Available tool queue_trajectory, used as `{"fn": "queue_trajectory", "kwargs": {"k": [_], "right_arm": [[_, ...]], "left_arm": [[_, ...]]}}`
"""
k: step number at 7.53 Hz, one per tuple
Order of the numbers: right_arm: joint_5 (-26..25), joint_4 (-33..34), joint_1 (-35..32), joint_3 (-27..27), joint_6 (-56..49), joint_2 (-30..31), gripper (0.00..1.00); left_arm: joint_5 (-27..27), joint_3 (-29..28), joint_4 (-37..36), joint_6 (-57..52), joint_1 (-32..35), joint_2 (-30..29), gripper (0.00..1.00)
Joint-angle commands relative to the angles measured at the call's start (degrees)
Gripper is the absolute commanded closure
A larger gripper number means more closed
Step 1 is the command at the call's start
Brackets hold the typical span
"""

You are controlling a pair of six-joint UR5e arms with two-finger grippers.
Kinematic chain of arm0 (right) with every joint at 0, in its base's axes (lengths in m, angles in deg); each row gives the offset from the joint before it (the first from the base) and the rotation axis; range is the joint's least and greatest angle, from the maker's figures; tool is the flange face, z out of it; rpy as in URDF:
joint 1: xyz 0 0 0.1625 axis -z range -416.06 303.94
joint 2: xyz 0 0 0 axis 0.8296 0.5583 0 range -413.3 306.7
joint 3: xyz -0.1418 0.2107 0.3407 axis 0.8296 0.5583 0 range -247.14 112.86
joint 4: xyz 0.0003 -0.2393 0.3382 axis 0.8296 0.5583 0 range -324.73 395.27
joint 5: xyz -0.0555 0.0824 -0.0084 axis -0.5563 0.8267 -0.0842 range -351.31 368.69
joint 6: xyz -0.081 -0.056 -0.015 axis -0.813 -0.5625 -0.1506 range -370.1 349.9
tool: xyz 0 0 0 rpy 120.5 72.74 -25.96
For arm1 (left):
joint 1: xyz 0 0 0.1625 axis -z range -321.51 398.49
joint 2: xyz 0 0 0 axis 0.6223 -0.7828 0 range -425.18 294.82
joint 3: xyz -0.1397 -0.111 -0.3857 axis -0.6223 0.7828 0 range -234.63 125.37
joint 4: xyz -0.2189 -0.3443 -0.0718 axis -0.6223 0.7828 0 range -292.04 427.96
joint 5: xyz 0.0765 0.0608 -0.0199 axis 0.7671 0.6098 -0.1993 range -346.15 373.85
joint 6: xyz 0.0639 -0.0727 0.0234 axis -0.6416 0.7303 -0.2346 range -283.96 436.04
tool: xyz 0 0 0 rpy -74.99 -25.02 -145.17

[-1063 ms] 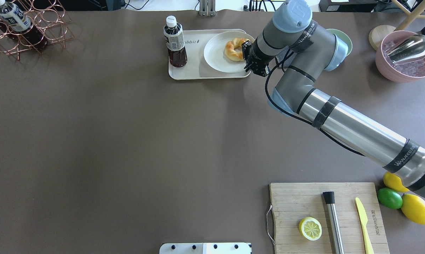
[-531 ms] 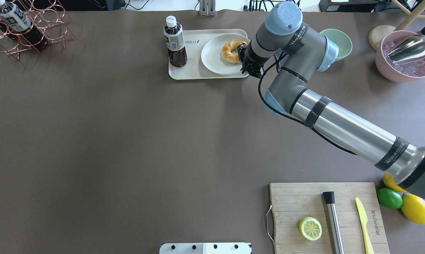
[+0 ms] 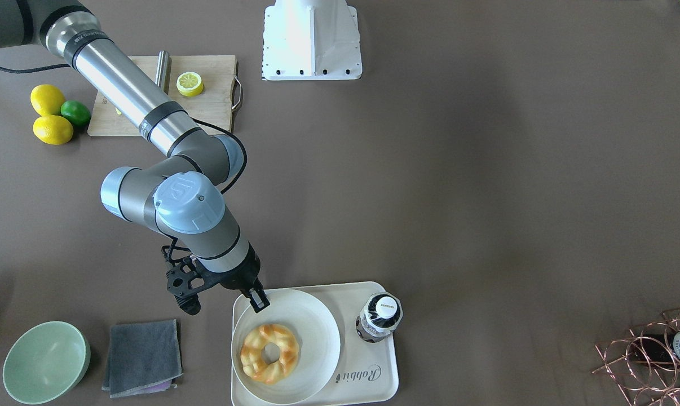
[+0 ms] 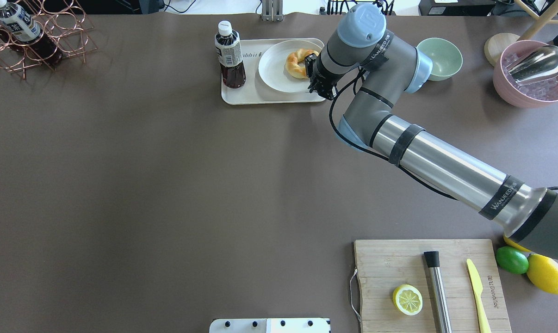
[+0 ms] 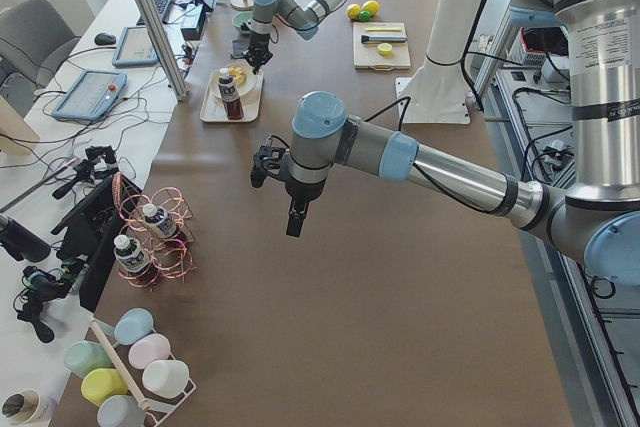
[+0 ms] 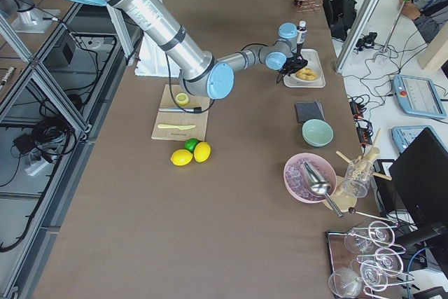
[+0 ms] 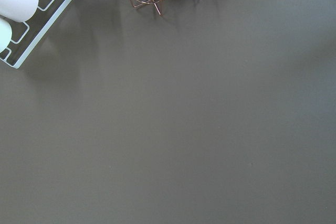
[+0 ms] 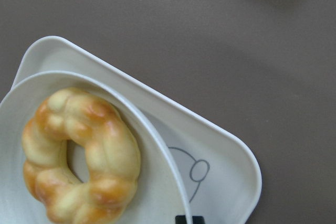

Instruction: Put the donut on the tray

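A dark bottle point(image 4: 229, 58) is standing upright beside a round white plate point(image 4: 270, 71). A lemon half point(image 4: 407, 299), a steel bar point(image 4: 438, 296) and a yellow knife point(image 4: 477, 289) are lying on the wooden cutting board point(image 4: 381, 268).

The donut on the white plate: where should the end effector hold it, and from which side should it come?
Probably best: grip the donut across one side of its ring, one finger in the centre hole and one outside, coming straight down from above. It lies flat in the plate, whose raised rim would block a sideways approach.
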Motion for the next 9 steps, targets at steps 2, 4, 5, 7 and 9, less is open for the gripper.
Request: {"fn": "queue_trajectory", "kwargs": {"k": [2, 4, 5, 7, 9], "right_arm": [[-4.32, -0.32, 2.08, 0.75, 2.53, -0.85, 0.0], [-2.66, 1.16, 1.99, -5.28, -6.74, 0.81, 0.0], [-0.04, 4.57, 0.69, -11.07, -10.28, 3.78, 0.0], [4.11, 14.48, -1.51, -20.3, -17.31, 6.52, 0.0], [8.74, 23.54, -4.84, -37.23, -30.45, 17.72, 0.0]], "left_arm": [[-0.02, 0.18, 0.09, 0.0, 0.13, 0.31, 0.03], [-0.02, -0.7, 0.0, 0.0, 0.04, -0.13, 0.03], [-0.02, -0.7, 0.09, -0.09, 0.04, -0.22, 0.03], [-0.02, -0.53, 0.09, -0.09, -0.05, -0.22, 0.03], [-0.02, -2.8, 1.66, -0.09, -0.22, -0.48, 0.03]]}}
